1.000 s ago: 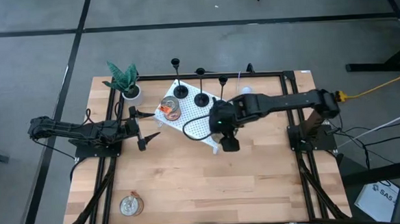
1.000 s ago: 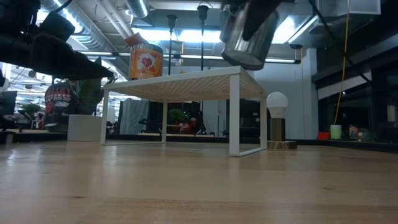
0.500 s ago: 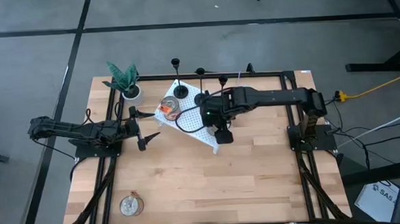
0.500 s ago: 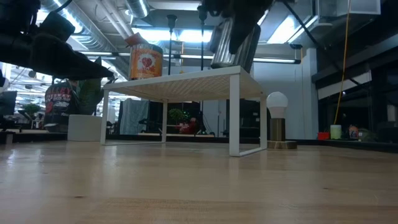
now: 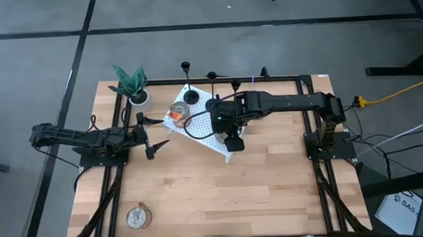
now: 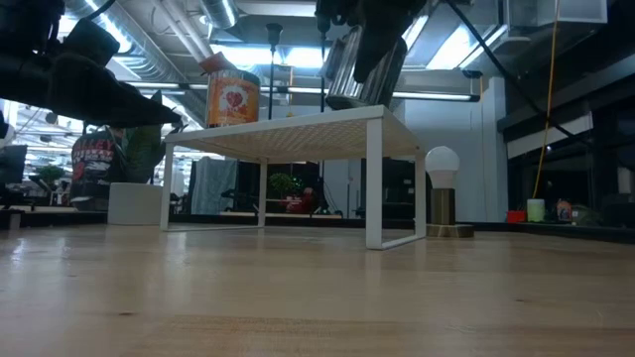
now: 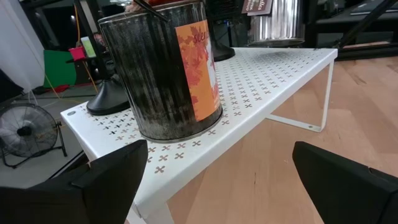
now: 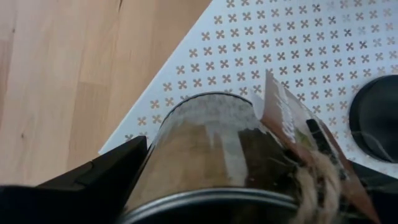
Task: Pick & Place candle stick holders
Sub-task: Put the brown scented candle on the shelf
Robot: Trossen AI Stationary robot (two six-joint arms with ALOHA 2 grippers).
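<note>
Three black candle stick holders (image 5: pixel 191 96) (image 5: pixel 214 104) (image 5: pixel 235 84) stand by their round bases on the far part of a white perforated shelf (image 5: pixel 204 137). Two stems show in the low view (image 6: pixel 273 59) (image 6: pixel 322 50), and two bases in the left wrist view (image 7: pixel 112 96). My right gripper (image 5: pixel 232 138) is shut on a silver tin (image 8: pixel 236 155) with a paper tag, above the shelf's right part. My left gripper (image 5: pixel 153 134) is open and empty at the shelf's left, level with the shelf top (image 7: pixel 249 87). My right gripper pinches the silver tin's round wall (image 8: pixel 155 168) between its two fingers (image 8: pixel 93 174), one on each side. The fingers come from above, slanting down. The tin (image 6: pixel 355 61) is tilted and lifted clear, just above the shelf top.
A can with an orange label (image 5: pixel 180 114) stands on the shelf's left part (image 7: pixel 165 68). A potted plant (image 5: pixel 131 85) stands at the far left. A small round thing (image 5: pixel 138 217) lies near the front left. A lamp (image 6: pixel 442 193) stands behind the shelf.
My right gripper has carried the silver tin toward the table's left and far edge, from beyond the shelf's right edge to above the shelf. The tin has tipped further and stays clear of the shelf.
</note>
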